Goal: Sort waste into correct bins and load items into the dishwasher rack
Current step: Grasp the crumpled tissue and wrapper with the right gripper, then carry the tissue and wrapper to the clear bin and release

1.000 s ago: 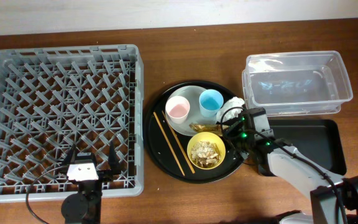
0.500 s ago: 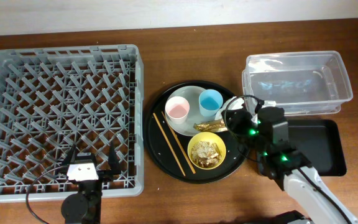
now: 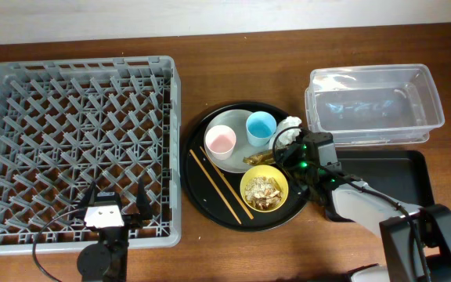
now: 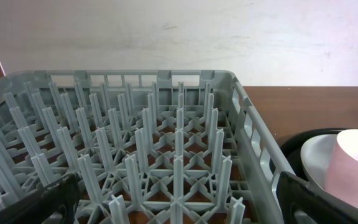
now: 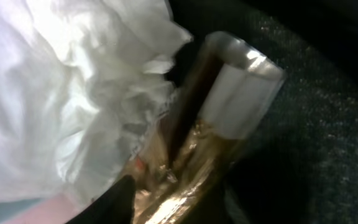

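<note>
Tissue (image 5: 55, 93), crumpled white: sat just ahead of right gripper (image 3: 288, 147), touching foil wrapper (image 5: 185, 168) at its tip. Grip state could not be told. Hazard: closing might pinch both wastes, mis-sorting one.

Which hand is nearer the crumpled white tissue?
Right. The right hand is beside the tissue on the round black tray; the left hand is far off, at the near edge of the dishwasher rack.

The brown wooden tabletop (image 3: 233, 70) carries a grey dishwasher rack (image 3: 84, 64) on the left and a round black tray (image 3: 206, 192) in the middle. On the right, a clear tub (image 3: 370, 72) sits just beside a shallow black tray (image 3: 402, 176).
</note>
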{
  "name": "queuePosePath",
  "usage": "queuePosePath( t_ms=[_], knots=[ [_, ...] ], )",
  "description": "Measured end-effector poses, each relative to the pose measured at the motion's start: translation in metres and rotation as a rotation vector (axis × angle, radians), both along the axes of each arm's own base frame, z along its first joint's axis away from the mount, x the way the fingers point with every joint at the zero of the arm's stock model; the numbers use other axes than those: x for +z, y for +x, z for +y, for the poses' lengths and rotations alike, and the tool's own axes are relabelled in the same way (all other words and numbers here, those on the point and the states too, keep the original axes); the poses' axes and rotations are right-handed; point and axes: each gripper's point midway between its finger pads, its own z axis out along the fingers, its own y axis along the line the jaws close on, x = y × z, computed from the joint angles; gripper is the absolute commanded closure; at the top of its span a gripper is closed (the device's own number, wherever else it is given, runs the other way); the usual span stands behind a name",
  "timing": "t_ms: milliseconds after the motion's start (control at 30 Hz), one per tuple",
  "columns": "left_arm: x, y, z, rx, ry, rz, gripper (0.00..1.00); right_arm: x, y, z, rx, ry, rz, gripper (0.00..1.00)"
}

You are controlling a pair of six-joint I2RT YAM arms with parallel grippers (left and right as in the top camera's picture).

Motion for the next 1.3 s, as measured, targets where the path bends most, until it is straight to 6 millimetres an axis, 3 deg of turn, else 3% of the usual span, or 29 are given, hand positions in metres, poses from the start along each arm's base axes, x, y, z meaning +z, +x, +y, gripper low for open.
queuePosePath(
  t_ms=[33, 67, 167, 233, 333, 433, 500, 633, 733, 767, 833, 867, 900, 933, 967, 1067, 1133, 1233, 1300],
  knots=[
    [0.0, 0.0, 0.0, 0.0, 0.0, 0.0, 0.01, -0.002, -0.001, -0.001, -0.003, -0.003, 0.007, 0.93],
    [0.0, 0.0, 0.0, 0.0, 0.0, 0.0, 0.01, -0.003, -0.001, -0.001, -0.002, -0.003, 0.011, 0.95],
    [0.0, 0.0, 0.0, 0.0, 0.0, 0.0, 0.01, -0.002, -0.002, 0.002, 0.01, 0.009, 0.011, 0.96],
    [0.0, 0.0, 0.0, 0.0, 0.0, 0.0, 0.01, 0.011, 0.0, 0.005, 0.031, 0.02, -0.027, 0.96],
    [0.0, 0.0, 0.0, 0.0, 0.0, 0.0, 0.01, 0.052, 0.005, 0.011, 0.066, 0.046, -0.144, 0.96],
    [0.0, 0.0, 0.0, 0.0, 0.0, 0.0, 0.01, 0.141, 0.003, 0.011, 0.091, 0.082, -0.401, 0.96],
    [0.0, 0.0, 0.0, 0.0, 0.0, 0.0, 0.01, 0.15, 0.0, 0.004, 0.076, 0.06, -0.418, 0.96],
    [0.0, 0.0, 0.0, 0.0, 0.0, 0.0, 0.01, 0.153, 0.01, -0.055, -0.055, -0.126, -0.335, 0.96],
    [0.0, 0.0, 0.0, 0.0, 0.0, 0.0, 0.0, 0.189, 0.038, -0.109, -0.154, -0.279, -0.35, 0.96],
    [0.0, 0.0, 0.0, 0.0, 0.0, 0.0, 0.01, 0.197, 0.053, -0.14, -0.218, -0.331, -0.351, 0.96],
    [0.0, 0.0, 0.0, 0.0, 0.0, 0.0, 0.01, 0.176, 0.058, -0.176, -0.285, -0.372, -0.285, 0.96],
    [0.0, 0.0, 0.0, 0.0, 0.0, 0.0, 0.01, 0.156, 0.06, -0.192, -0.309, -0.384, -0.227, 0.87],
    [0.0, 0.0, 0.0, 0.0, 0.0, 0.001, 0.01, 0.144, 0.06, -0.203, -0.326, -0.39, -0.194, 0.67],
    [0.0, 0.0, 0.0, 0.0, 0.0, 0.0, 0.01, 0.133, 0.064, -0.213, -0.33, -0.387, -0.182, 0.41],
    [0.0, 0.0, 0.0, 0.0, 0.0, 0.0, 0.01, 0.131, 0.067, -0.218, -0.318, -0.385, -0.192, 0.25],
    [0.0, 0.0, 0.0, 0.0, 0.0, 0.0, 0.01, 0.14, 0.071, -0.219, -0.237, -0.365, -0.245, 0.08],
    [0.0, 0.0, 0.0, 0.0, 0.0, 0.0, 0.01, 0.14, 0.06, -0.206, -0.147, -0.325, -0.176, 0.06],
    [0.0, 0.0, 0.0, 0.0, 0.0, 0.0, 0.01, 0.168, 0.032, -0.175, 0.024, -0.295, -0.071, 0.18],
    [0.0, 0.0, 0.0, 0.0, 0.0, 0.0, 0.01, 0.19, 0.015, -0.142, 0.155, -0.299, -0.046, 0.27]
  ],
)
